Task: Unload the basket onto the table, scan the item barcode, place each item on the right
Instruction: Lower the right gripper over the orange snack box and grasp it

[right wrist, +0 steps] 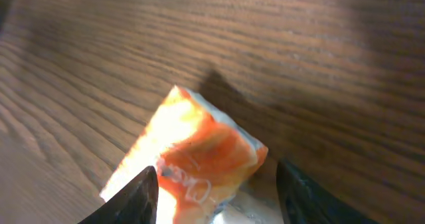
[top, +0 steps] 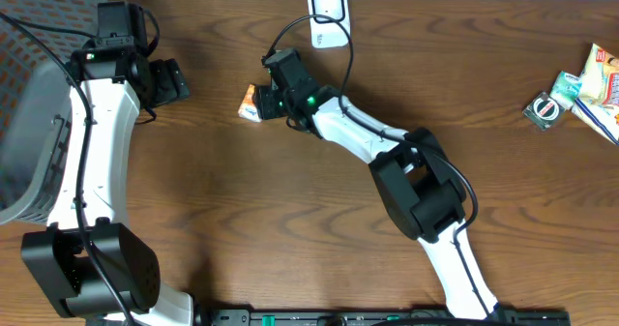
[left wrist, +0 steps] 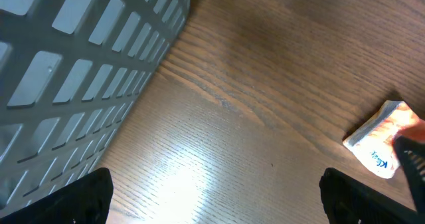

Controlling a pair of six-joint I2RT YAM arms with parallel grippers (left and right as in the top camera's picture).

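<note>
**Over the middle of the tabletop, the right end effector straddles the packet**

From overhead, I've got the right arm stretched across to the orange-and-white packet. It lies on the wood toward the far side, a little left of centre.

On the right wrist camera the packet sits between the two dark fingertips, with the jaws roughly half apart. One fingertip is right at the wrapper's edge. The other shows a strip of bare wood between itself and the packet, so I can't call this a grip. The packet rests on the tabletop, unlifted.

A white scanner stands at the far edge, just beyond the packet and to its right.

The left end effector hangs beside the grey basket, off to the packet's left. Its jaws are spread wide with nothing between them. On its own camera both fingers sit out at the bottom corners of the view. The basket wall fills the upper left and the packet shows at the right edge.

Far to the right, well apart from all this, lie a small square dark packet and some snack bags.
</note>
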